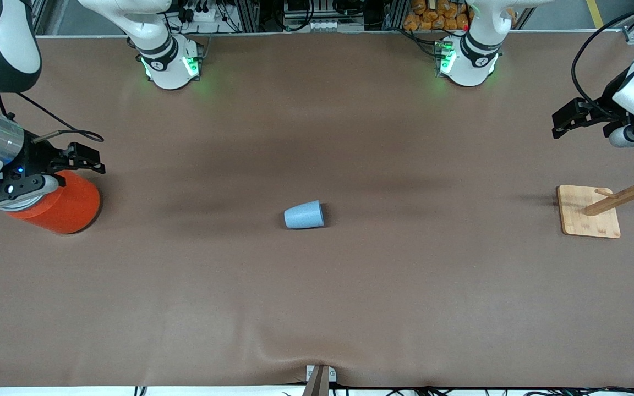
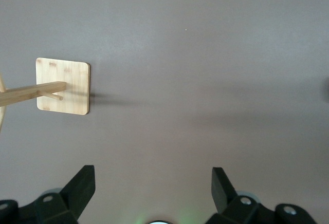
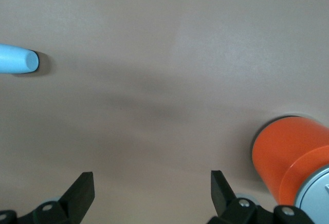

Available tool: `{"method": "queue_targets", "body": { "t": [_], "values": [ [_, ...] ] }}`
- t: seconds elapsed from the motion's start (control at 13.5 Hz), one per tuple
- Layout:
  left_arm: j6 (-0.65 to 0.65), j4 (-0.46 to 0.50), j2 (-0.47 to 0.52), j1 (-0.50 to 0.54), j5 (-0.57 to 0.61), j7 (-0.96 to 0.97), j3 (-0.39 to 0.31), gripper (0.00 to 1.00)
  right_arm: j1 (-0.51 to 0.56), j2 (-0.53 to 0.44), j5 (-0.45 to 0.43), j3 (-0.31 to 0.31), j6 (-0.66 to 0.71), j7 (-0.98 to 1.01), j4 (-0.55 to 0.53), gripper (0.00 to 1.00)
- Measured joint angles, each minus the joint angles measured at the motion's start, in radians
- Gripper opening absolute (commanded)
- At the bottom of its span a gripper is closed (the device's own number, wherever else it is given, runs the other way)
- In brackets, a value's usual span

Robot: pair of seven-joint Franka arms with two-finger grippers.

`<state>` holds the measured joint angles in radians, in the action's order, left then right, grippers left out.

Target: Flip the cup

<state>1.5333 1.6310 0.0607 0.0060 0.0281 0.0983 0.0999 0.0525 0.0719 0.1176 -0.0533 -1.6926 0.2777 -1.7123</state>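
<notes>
The small light-blue cup (image 1: 304,214) lies on its side in the middle of the brown table; part of it also shows in the right wrist view (image 3: 18,59). My right gripper (image 1: 83,158) is open and empty, up in the air near the orange can at the right arm's end of the table; its jaws stand wide apart (image 3: 152,183). My left gripper (image 1: 567,120) is open and empty, up over bare table near the wooden stand at the left arm's end; its jaws are wide apart (image 2: 153,179). Both grippers are well away from the cup.
A large orange can (image 1: 61,203) with a grey lid (image 3: 318,193) stands at the right arm's end. A wooden peg stand on a square bamboo base (image 1: 589,212) stands at the left arm's end and shows in the left wrist view (image 2: 64,86).
</notes>
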Motion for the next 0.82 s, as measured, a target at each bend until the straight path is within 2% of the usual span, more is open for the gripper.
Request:
{"method": "queue_targets", "body": {
  "t": [0.82],
  "values": [
    [-0.004, 0.006, 0.053, -0.001, -0.027, 0.000, 0.002, 1.00, 0.000, -0.001, 0.000, 0.000, -0.002, 0.000, 0.000, 1.00]
  ]
}}
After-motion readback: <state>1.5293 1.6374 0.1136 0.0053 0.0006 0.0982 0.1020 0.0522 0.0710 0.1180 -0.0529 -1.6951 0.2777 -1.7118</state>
